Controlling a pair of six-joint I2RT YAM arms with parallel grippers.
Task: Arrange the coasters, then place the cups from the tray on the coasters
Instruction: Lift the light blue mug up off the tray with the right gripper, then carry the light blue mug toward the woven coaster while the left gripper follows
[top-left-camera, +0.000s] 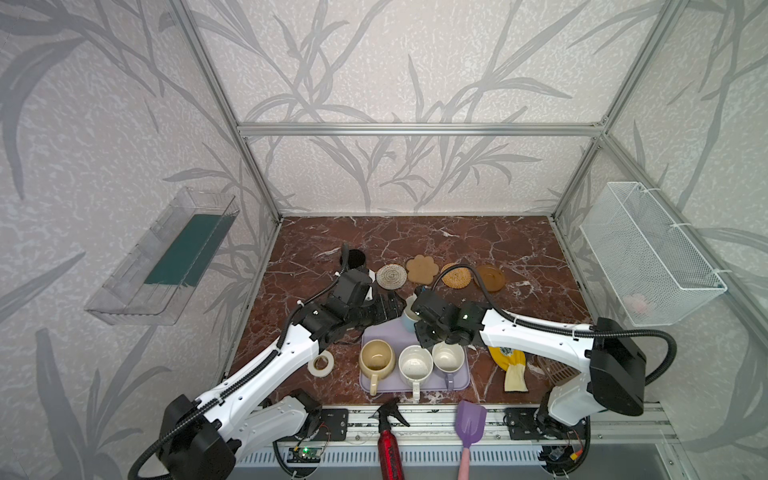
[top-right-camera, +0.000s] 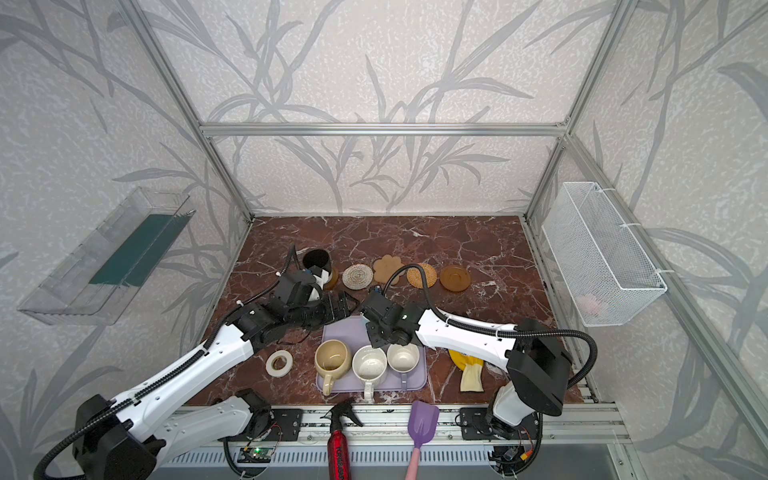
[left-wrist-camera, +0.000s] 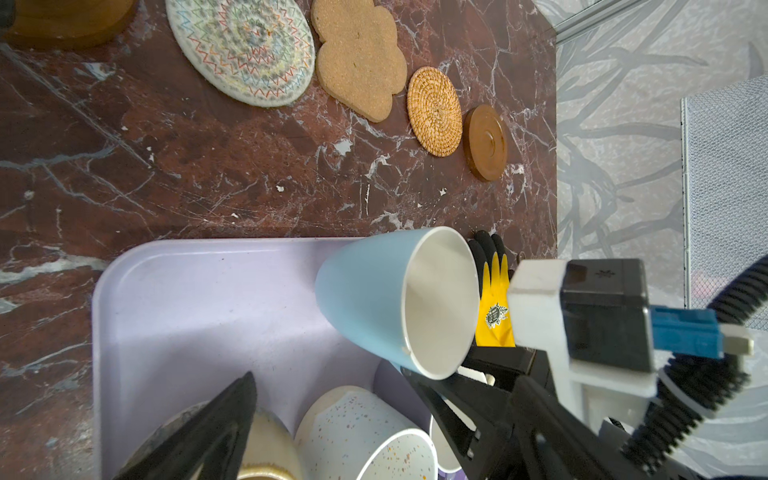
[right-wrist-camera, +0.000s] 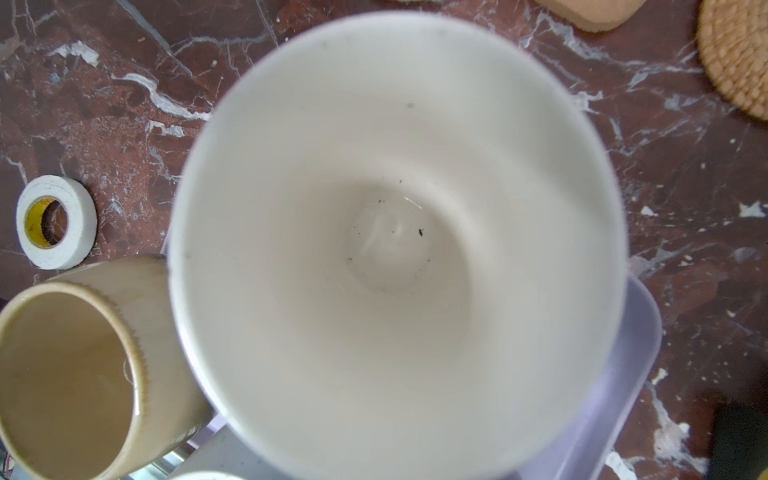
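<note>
Light blue cup (left-wrist-camera: 361, 299) at the far edge of lavender tray (left-wrist-camera: 187, 311).

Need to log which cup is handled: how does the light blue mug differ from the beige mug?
The light blue mug is blue outside, white inside; the beige mug is beige throughout. The light blue mug has straight tapering walls; the beige mug is rounded. The right tool is shut on the light blue mug at the tray's far edge; the beige mug stands free nearer the front. Both are empty.

Red-brown marble worktop (left-wrist-camera: 249, 187) beyond the flat lavender plastic tray (left-wrist-camera: 187, 311) is holding a row of coasters; three handled ceramic mugs (top-left-camera: 415, 365) are crowding its near half.
</note>
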